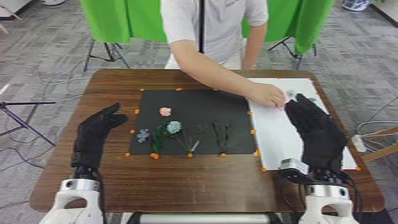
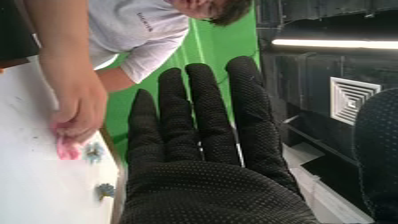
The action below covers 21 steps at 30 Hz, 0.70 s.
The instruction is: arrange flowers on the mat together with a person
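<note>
Right hand [image 1: 317, 131] near person's hand [image 1: 265, 95] holding pink flower [image 2: 67, 149].

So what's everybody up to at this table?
A person's hand has hold of something pink over the white sheet. On the dark mat lie a pink flower, a pale blue-green flower and some green stems. The robot's left hand and right hand are open and hold nothing.

The person's hand [image 2: 80, 110] partly hides a pink piece [image 2: 67, 151], too blurred to name.
</note>
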Motion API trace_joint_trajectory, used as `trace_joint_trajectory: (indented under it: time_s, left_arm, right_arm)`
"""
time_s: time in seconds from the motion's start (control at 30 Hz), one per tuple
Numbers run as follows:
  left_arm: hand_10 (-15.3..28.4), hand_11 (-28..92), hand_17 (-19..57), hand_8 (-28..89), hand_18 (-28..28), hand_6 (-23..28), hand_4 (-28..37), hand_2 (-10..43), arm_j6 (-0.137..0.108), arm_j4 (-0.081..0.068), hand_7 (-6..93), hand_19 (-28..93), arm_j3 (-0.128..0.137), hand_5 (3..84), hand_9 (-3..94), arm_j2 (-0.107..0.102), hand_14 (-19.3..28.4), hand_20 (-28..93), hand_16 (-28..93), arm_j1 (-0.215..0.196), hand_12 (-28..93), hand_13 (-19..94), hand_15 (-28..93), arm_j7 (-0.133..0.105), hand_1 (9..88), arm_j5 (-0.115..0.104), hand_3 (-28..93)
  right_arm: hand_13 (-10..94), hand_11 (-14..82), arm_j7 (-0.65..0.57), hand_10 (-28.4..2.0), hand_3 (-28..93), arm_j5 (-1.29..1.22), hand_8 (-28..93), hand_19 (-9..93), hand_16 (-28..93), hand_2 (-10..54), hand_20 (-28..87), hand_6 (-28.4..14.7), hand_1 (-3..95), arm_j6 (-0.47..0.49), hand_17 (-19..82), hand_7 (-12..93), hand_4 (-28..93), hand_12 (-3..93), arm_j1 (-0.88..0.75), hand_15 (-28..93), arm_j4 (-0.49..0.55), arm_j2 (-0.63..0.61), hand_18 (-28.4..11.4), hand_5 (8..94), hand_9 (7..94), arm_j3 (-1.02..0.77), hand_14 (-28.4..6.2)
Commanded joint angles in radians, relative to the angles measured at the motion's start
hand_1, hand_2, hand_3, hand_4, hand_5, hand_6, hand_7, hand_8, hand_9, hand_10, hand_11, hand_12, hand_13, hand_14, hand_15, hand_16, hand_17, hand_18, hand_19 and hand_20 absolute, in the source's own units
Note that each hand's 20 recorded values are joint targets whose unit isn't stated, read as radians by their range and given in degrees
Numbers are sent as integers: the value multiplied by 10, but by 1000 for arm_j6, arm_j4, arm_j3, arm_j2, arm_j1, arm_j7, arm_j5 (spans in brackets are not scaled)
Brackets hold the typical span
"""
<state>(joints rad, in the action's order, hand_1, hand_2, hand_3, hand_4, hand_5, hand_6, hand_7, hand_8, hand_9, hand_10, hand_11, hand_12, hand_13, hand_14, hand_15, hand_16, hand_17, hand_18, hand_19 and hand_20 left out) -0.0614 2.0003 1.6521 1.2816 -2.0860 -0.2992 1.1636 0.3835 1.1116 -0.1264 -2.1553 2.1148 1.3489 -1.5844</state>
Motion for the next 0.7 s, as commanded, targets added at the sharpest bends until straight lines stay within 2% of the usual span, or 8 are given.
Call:
trace_joint_trajectory:
  time_s: [0.03, 0.33, 0.43, 0.53, 0.7]
  left_arm:
    - [147, 221, 100, -51, 125, 44, -224, 21, -1, -6, 131, 80, -2, 503, 503, 4, 186, 209, 30, -6, 167, 404, 211, 4, 233, -1, 675]
    - [147, 221, 99, -51, 125, 43, -224, 20, 5, -6, 131, 79, 2, 503, 502, -2, 186, 208, 29, -6, 168, 403, 210, 9, 233, 1, 676]
    - [147, 221, 99, -51, 125, 44, -224, 20, 0, -3, 131, 79, 3, 504, 503, -4, 186, 208, 29, -7, 167, 403, 209, 3, 233, -1, 677]
    - [147, 222, 99, -51, 125, 45, -224, 20, 0, -5, 130, 79, 1, 504, 503, -11, 186, 208, 29, -4, 167, 404, 209, 3, 233, -3, 677]
    - [147, 221, 99, -51, 125, 45, -224, 18, 3, -8, 130, 78, 0, 505, 501, -9, 185, 208, 29, 1, 167, 403, 209, 5, 231, -2, 679]
  right_arm:
    - [363, 59, 3, -134, 791, 1, -86, 8, 127, 25, 242, 1, 64, -7, 200, 120, -185, 106, -11, 128, 6, -2, -98, 503, 483, 1, -114]
    - [368, 59, 0, -135, 788, -1, -86, 8, 133, 24, 243, 0, 70, -12, 201, 121, -184, 107, -6, 127, 6, -3, -98, 511, 486, 4, -114]
    - [370, 59, 1, -135, 788, 3, -87, 8, 135, 24, 243, 0, 71, -6, 201, 122, -183, 108, -1, 128, 4, -5, -98, 513, 487, 5, -114]
    - [372, 59, 0, -135, 787, 3, -87, 8, 137, 24, 243, 0, 71, -6, 201, 122, -182, 108, 2, 128, 3, -5, -98, 514, 487, 8, -114]
    - [373, 59, -1, -135, 787, 3, -87, 8, 138, 25, 243, 0, 72, -11, 201, 123, -182, 108, 6, 127, 2, -8, -98, 516, 488, 10, -114]
